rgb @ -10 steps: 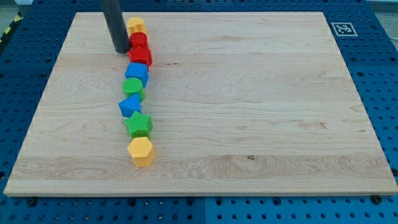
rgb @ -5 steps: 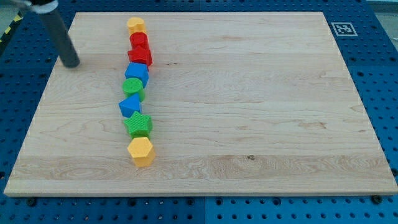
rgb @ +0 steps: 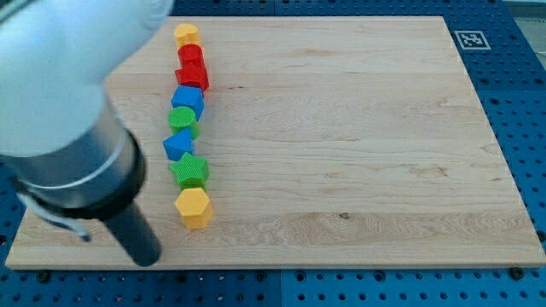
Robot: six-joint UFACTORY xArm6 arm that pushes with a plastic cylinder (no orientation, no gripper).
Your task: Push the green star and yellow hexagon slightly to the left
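Note:
The green star (rgb: 189, 170) lies near the board's lower left, in a column of blocks. The yellow hexagon (rgb: 194, 207) sits just below it, at the column's bottom end. My tip (rgb: 145, 257) is at the view's lower left, near the board's bottom edge, to the left of and below the yellow hexagon, apart from it. The arm's large grey body fills the view's left side above the rod.
Above the star the column holds a blue block (rgb: 178, 144), a green round block (rgb: 182, 119), a blue block (rgb: 188, 99), two red blocks (rgb: 192, 77) (rgb: 190, 55) and a yellow block (rgb: 186, 34) at the top. The wooden board (rgb: 341, 136) has a marker tag (rgb: 468, 38) at its top right.
My tip has swept from beside the top red blocks out to the left edge, then down to the bottom left near the yellow hexagon. No block has moved.

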